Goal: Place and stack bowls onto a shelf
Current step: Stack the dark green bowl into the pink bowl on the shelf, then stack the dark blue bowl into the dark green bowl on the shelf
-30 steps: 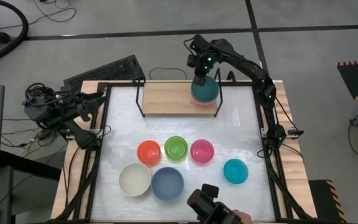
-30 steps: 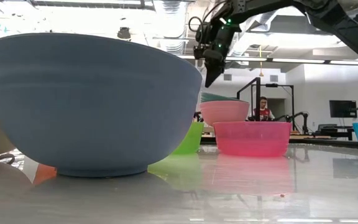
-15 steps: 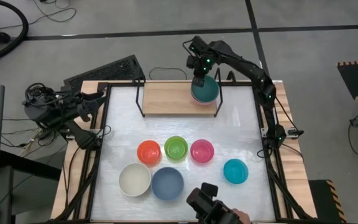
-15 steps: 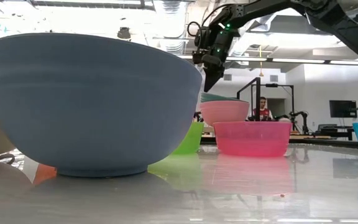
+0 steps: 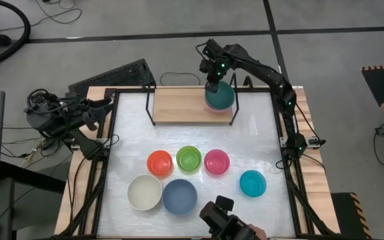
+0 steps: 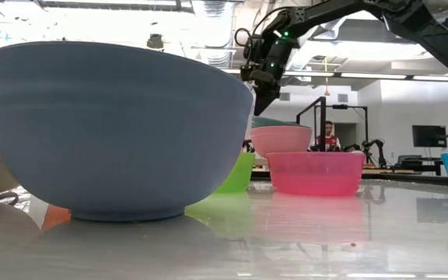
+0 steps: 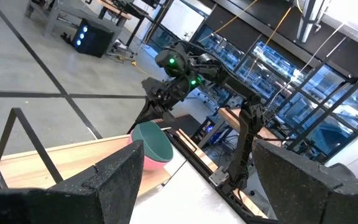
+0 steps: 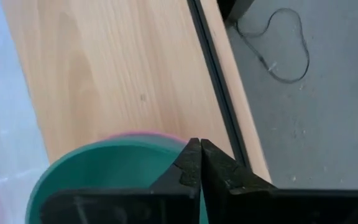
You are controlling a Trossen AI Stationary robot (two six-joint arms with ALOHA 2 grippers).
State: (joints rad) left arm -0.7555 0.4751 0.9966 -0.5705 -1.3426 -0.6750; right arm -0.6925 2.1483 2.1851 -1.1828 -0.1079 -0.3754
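Plastic bowls look light, stiff, slick; pinch a thin rim. Dark green bowl (image 5: 220, 96) sits nested in pink bowl (image 6: 281, 138) on shelf (image 5: 179, 105). Right claw (image 5: 213, 85) clenched empty above its rim; left claw (image 5: 97, 113) parked off-worktop w/ fingers apart.

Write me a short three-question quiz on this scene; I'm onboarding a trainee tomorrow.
1. True or false: the dark green bowl sits nested in the pink bowl on the shelf.
2. Which claw hangs over that stack? A) left claw B) right claw
3. Fill in: the number of bowls on the white tabletop is ___.

Key: 1 true; 2 B, its fingers closed on nothing; the left claw waits off the table's left edge; 3 six.
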